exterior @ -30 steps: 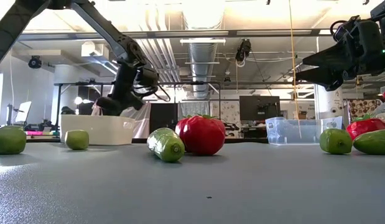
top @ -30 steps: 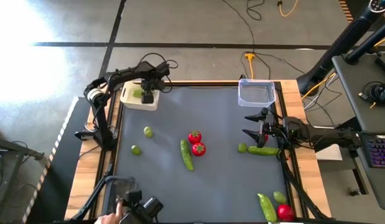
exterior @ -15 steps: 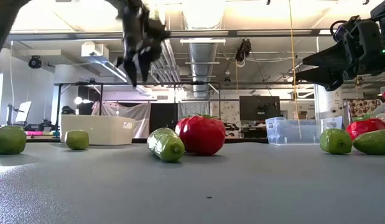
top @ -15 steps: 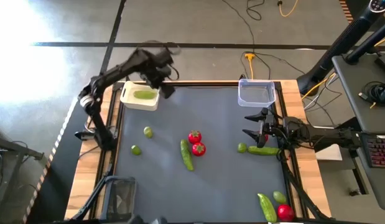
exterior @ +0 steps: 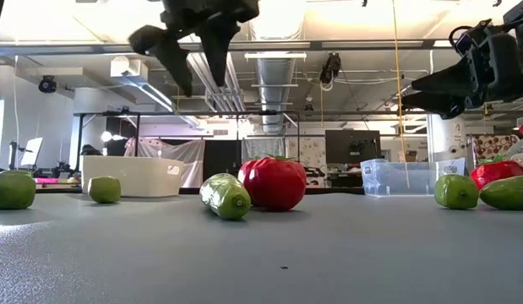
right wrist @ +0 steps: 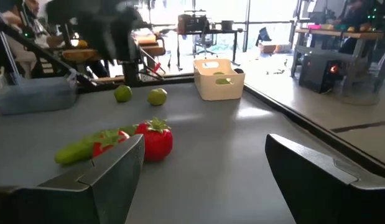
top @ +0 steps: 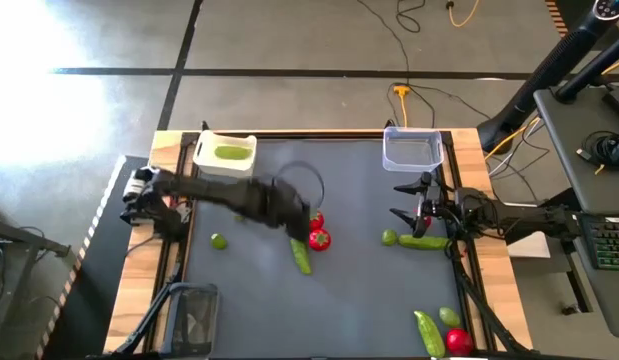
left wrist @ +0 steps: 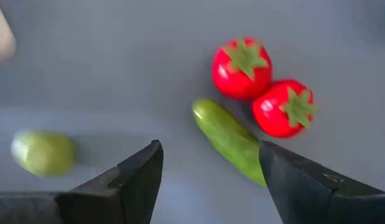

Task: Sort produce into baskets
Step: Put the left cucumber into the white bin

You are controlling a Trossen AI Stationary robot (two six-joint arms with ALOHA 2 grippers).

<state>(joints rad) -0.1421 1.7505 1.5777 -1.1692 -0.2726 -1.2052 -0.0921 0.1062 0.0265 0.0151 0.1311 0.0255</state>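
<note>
Left tool over the middle cucumber, fingers spread and empty.

High view: your left tool (top: pixel 297 215) hangs just above the central cucumber (top: pixel 301 250), with two tomatoes (top: pixel 316 231) beside that cucumber; the white basket (top: pixel 225 154) sits well off toward the counter's far left corner and holds something green. Your right tool (top: pixel 407 201) waits near the clear basket (top: pixel 412 149). Low view: the cucumber (exterior: pixel 225 196) looks smooth and rounded, the tomato (exterior: pixel 275 182) glossy. Left wrist view: the fingers (left wrist: pixel 140 179) straddle the cucumber (left wrist: pixel 231 139); I'd turn to close across its narrow width, clear of the tomatoes (left wrist: pixel 242 59). Right wrist view: its fingers (right wrist: pixel 111 168) stand apart, empty.
</note>
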